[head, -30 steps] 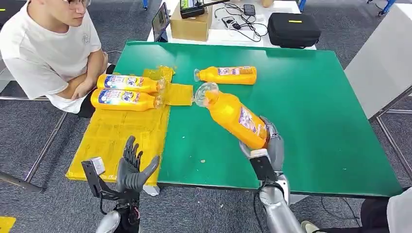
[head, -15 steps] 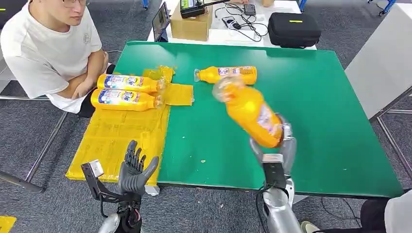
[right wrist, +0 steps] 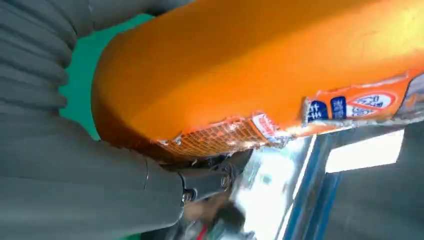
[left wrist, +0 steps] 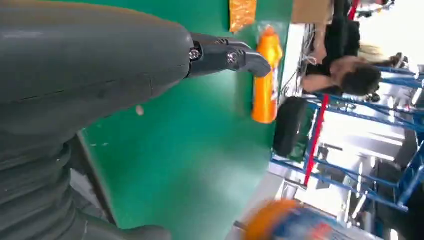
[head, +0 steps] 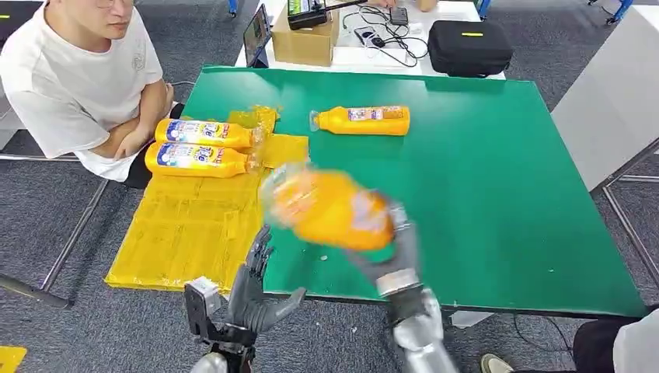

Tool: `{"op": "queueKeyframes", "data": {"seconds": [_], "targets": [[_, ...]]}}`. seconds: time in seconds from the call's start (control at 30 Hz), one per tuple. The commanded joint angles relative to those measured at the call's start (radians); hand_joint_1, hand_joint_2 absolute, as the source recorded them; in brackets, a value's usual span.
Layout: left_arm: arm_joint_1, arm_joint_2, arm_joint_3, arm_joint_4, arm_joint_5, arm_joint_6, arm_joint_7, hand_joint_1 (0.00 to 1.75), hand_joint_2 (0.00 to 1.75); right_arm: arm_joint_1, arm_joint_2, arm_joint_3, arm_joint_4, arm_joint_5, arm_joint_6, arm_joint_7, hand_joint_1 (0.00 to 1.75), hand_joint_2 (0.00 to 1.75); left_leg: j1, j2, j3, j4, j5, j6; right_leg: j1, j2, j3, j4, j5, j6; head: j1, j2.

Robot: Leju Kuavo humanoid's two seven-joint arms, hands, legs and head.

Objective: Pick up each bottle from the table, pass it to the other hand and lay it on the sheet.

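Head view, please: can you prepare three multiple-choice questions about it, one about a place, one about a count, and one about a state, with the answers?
1. Where does the single bottle on bare green table lie?
A. near the far edge
B. at the near edge
C. on the floor

2. How many bottles lie on the yellow sheet?
A. none
B. two
C. four

3. What is the right hand doing?
A. hanging empty
B. pressing on the sheet
C. holding an orange bottle above the table

Answers:
1 A, it lies toward the far side, cap pointing to the sheet.
2 B, two bottles lie side by side at the sheet's far end.
3 C, the blurred bottle sits in its grip, near the open left hand.
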Motion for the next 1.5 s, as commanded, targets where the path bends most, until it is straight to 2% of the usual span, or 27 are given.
{"op": "queueKeyframes", "data": {"seconds": [0.03, 0.13, 0.27, 0.57, 0.6, 0.67, 0.93, 1.5], "targets": [[-0.025, 0.071, -0.126, -0.049, 0.025, -0.136, 0.007, 0.00, 1.75, -0.020, -0.020, 0.174, 0.226, -0.024, -0.009, -0.023, 1.75, 1.75, 0.000, 0.001, 0.003, -0.001, -0.001, 0.000, 0.001, -0.001, 0.003, -0.002, -0.001, -0.001, 0.000, 0.000], [-0.017, 0.091, -0.150, -0.064, 0.000, -0.177, -0.021, 0.00, 1.75, -0.035, -0.010, 0.111, 0.219, -0.070, 0.006, -0.012, 1.75, 1.75, 0.000, 0.002, 0.006, -0.001, -0.002, 0.000, 0.001, 0.000, 0.006, -0.002, -0.002, -0.002, 0.000, 0.000], [-0.001, 0.095, -0.146, -0.100, -0.051, -0.163, -0.055, 0.00, 1.75, -0.046, 0.009, 0.032, 0.230, -0.108, 0.025, 0.023, 1.75, 1.75, -0.002, 0.001, 0.001, -0.001, -0.001, 0.000, -0.001, 0.000, 0.002, -0.001, 0.000, -0.001, 0.000, 0.000], [0.000, 0.088, -0.133, -0.134, -0.015, -0.204, -0.062, 0.00, 1.75, -0.044, 0.020, 0.056, 0.274, -0.101, 0.078, 0.024, 1.75, 1.75, -0.001, 0.002, 0.003, -0.001, -0.001, -0.001, -0.001, 0.000, 0.003, -0.001, -0.001, -0.002, 0.000, 0.000], [0.004, 0.089, -0.134, -0.128, 0.118, -0.310, -0.022, 0.00, 1.75, -0.053, 0.020, 0.052, 0.295, -0.100, 0.081, 0.027, 1.75, 1.75, -0.001, 0.002, 0.005, -0.001, -0.002, -0.001, 0.000, -0.001, 0.006, -0.002, -0.002, -0.003, 0.000, 0.000], [0.005, 0.100, -0.144, -0.128, 0.102, -0.334, -0.018, 0.00, 1.75, -0.066, 0.017, 0.043, 0.318, -0.090, 0.074, 0.031, 1.75, 1.75, -0.001, 0.001, 0.005, -0.002, -0.002, -0.001, 0.000, -0.001, 0.006, -0.002, -0.001, -0.002, 0.000, 0.000], [-0.022, 0.044, -0.087, -0.058, 0.059, -0.186, 0.004, 0.00, 1.75, -0.050, 0.009, 0.135, 0.267, 0.049, 0.032, 0.050, 1.75, 1.75, -0.001, 0.000, 0.002, -0.001, -0.001, 0.000, -0.001, -0.001, 0.003, -0.001, -0.001, -0.002, 0.000, 0.000], [-0.023, 0.042, -0.088, -0.059, 0.058, -0.184, 0.006, 0.00, 1.75, -0.048, 0.008, 0.137, 0.266, 0.050, 0.030, 0.051, 1.75, 1.75, -0.001, 0.000, 0.004, -0.001, -0.001, -0.001, -0.001, -0.002, 0.005, -0.001, -0.001, -0.002, 0.000, 0.000]]}}
